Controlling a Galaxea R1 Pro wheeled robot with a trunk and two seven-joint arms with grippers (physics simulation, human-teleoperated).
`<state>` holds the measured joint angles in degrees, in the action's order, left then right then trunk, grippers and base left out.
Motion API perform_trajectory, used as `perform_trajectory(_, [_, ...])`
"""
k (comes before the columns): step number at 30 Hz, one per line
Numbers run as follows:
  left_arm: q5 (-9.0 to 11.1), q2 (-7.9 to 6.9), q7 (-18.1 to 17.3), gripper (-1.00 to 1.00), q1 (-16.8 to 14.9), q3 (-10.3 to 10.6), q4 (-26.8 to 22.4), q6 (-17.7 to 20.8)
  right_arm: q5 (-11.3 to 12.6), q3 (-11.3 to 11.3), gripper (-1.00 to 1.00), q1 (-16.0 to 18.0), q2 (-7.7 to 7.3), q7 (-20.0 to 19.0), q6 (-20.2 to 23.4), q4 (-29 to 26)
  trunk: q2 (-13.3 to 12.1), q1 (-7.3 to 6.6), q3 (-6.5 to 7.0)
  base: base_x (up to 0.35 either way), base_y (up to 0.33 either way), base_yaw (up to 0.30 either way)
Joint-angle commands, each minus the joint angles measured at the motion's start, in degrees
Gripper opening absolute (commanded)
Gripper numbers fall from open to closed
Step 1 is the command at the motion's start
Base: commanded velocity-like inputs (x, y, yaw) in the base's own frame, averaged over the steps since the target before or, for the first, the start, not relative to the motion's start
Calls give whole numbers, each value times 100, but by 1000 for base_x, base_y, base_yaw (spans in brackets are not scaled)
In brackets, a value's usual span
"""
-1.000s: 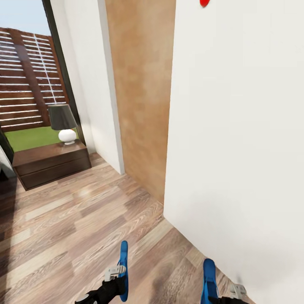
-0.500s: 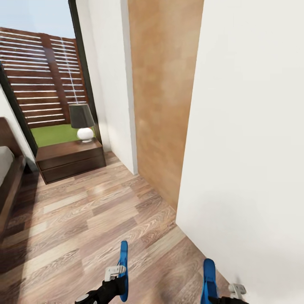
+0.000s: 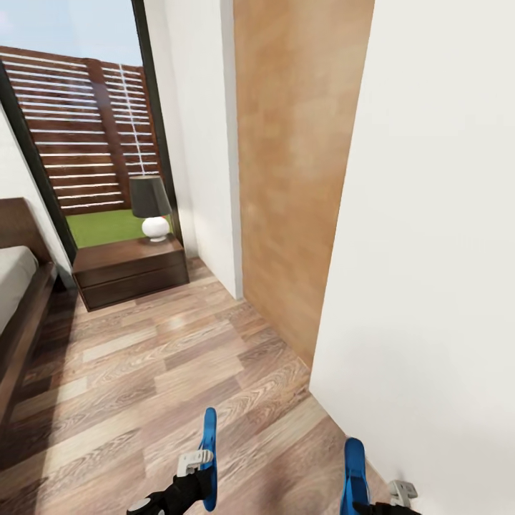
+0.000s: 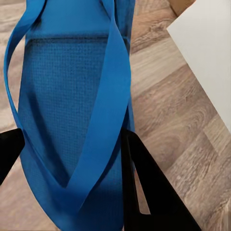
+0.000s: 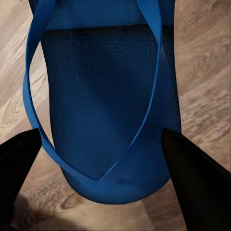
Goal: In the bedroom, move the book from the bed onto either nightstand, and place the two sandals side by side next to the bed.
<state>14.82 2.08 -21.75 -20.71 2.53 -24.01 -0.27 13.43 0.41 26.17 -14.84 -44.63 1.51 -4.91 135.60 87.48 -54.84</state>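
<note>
Each of my grippers holds one bright-blue sandal edge-up above the wood floor. My left gripper is shut on the left sandal; up close, its black fingers clamp that sandal by the sides. The right gripper is shut on the other sandal, seen strap-up in the right wrist view between the dark fingers. The bed shows at the left edge. A dark-brown nightstand stands beyond it by the window. The book is out of view.
A lamp with a dark shade sits on the nightstand. A wooden door and a white wall close in on the right, near the right arm. Plank floor stretches between me and the nightstand.
The head view has swung, so the nightstand sits further right and the bed has come into view at the left. Both grippers keep their sandals in the same pose.
</note>
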Motion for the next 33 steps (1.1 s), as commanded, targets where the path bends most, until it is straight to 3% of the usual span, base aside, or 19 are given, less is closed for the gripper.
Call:
perform_trajectory(1, [38,-4,7,-100,-3,28,2,-8,29,3,-100,3,-2,-19,16,2,2,2,-5,309,0,9])
perform_trajectory(33, [38,-6,8,-100,-3,28,2,-8,32,3,-100,3,-2,-19,16,-1,2,2,-5,315,0,153])
